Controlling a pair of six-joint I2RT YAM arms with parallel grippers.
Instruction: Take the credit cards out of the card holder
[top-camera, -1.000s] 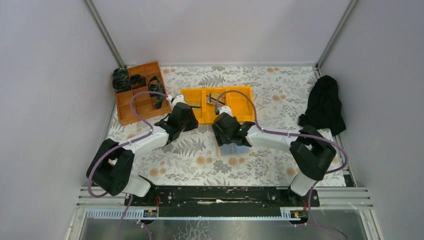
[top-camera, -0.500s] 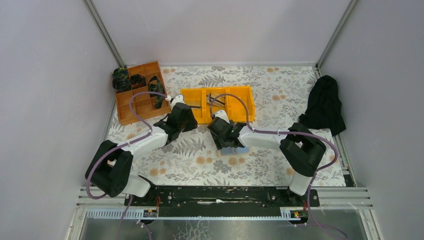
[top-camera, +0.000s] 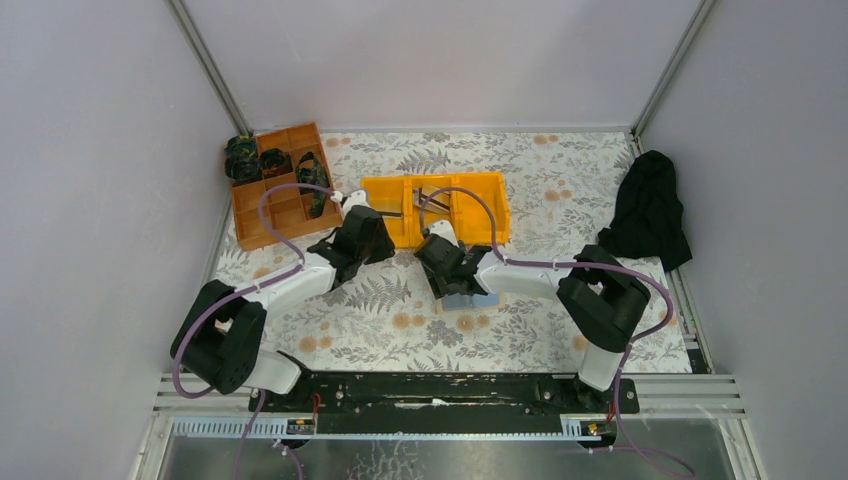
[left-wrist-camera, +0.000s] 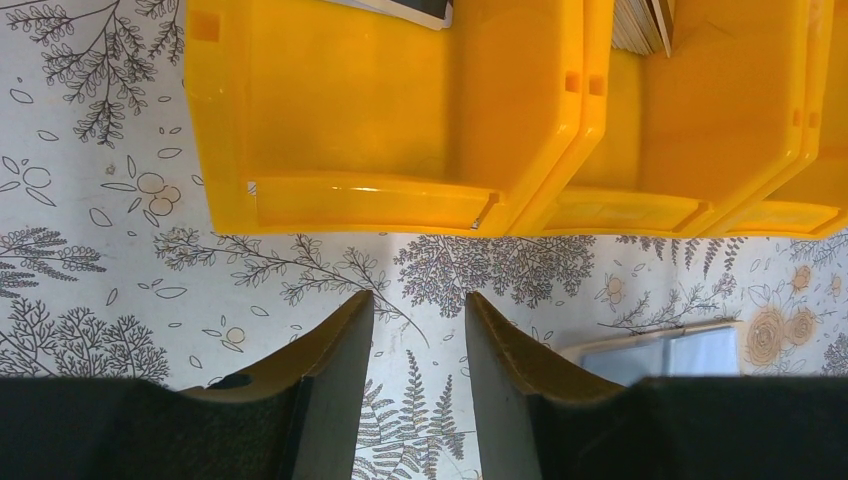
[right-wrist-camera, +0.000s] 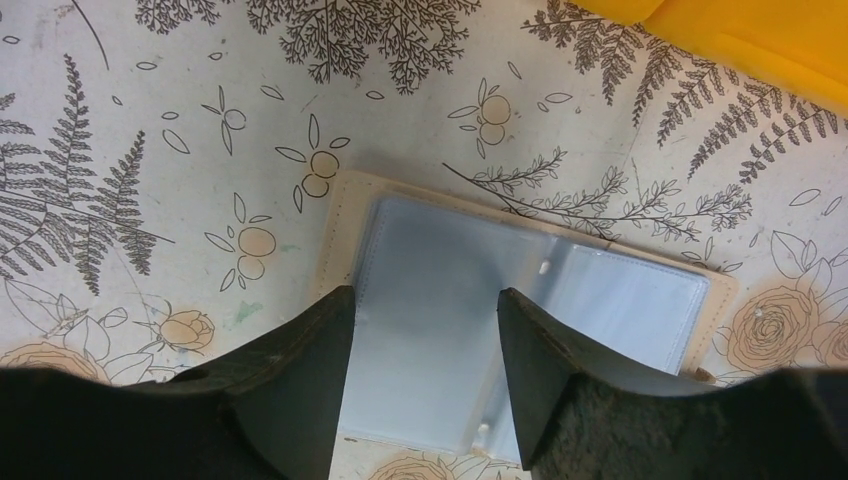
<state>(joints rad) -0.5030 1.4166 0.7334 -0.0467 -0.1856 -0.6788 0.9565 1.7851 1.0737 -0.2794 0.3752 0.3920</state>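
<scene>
The card holder (right-wrist-camera: 560, 290) lies open on the flowered table, tan-rimmed, its pale blue translucent sleeves facing up. In the overhead view the card holder (top-camera: 470, 298) is half hidden under my right wrist. My right gripper (right-wrist-camera: 425, 293) stands open low over the holder's left sleeve, one finger at each side of it, with nothing pinched. My left gripper (left-wrist-camera: 417, 295) is open and empty above bare table, just in front of the yellow bin (left-wrist-camera: 400, 190). Credit cards (left-wrist-camera: 640, 20) lie in the bin's middle compartment, and another card (left-wrist-camera: 405, 8) in its left one. No card shows inside the sleeves.
The yellow three-compartment bin (top-camera: 480, 190) sits behind both grippers. An orange divided tray (top-camera: 270, 215) holding dark items stands at the back left. A black cloth (top-camera: 650, 205) lies against the right wall. A corner of the holder (left-wrist-camera: 665, 350) shows to the left gripper's right.
My right gripper has come down a little over the holder, and its jaws have narrowed slightly. The left arm has not moved.
</scene>
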